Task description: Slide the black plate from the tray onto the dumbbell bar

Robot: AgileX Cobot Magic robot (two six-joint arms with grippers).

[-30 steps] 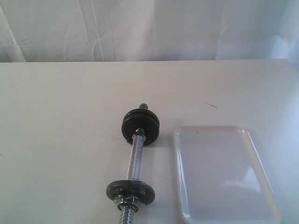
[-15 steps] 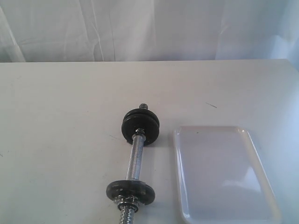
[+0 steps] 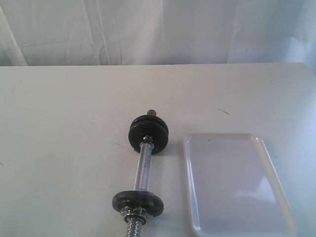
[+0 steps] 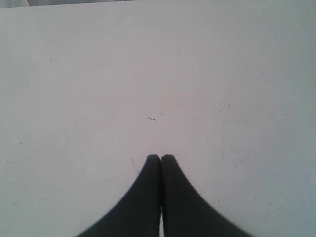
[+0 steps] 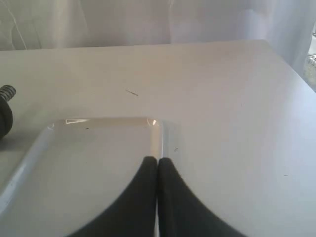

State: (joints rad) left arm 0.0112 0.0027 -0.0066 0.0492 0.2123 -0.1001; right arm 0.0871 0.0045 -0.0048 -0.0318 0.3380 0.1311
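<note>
The dumbbell bar [image 3: 142, 170] lies on the white table, running from near the front edge toward the back. Two black plates stand on its far end and another black plate [image 3: 138, 203] with a chrome collar sits on its near end. The tray [image 3: 232, 182] lies to the right of the bar and holds nothing. In the right wrist view the tray [image 5: 74, 163] is below my right gripper [image 5: 157, 160], which is shut and empty. My left gripper [image 4: 161, 157] is shut over bare table. Neither gripper shows in the exterior view.
White cloth hangs behind the table's back edge [image 3: 158, 64]. A small dark mark [image 3: 223, 111] lies on the table beyond the tray. The bar's far threaded tip [image 5: 7, 92] shows at the edge of the right wrist view.
</note>
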